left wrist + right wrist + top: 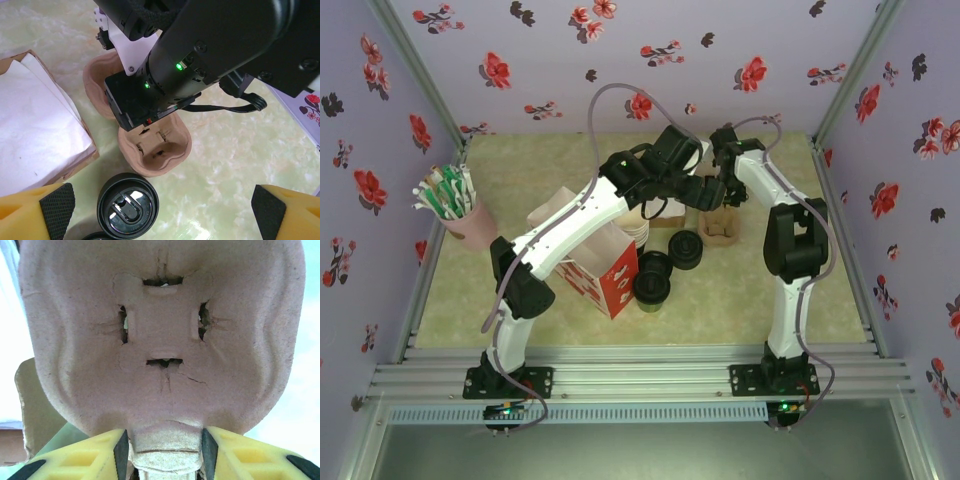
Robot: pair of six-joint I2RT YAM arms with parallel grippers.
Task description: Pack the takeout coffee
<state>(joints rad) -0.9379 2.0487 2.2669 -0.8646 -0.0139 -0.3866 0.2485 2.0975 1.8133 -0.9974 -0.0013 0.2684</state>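
Top external view: I count three black lids and one pulp carrier. The nearest lid seems to cap the coffee cup, which stands upright beside the paper bag. My right gripper straddles the carrier's middle bridge; my left gripper stands wide open and holds nothing.

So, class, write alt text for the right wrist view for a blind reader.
A pale pulp cup carrier, seen very close, with four slits around its cup well. The right gripper straddles the carrier's middle bridge with its yellow jaws.

Lid beside carrier, napkins in box — left
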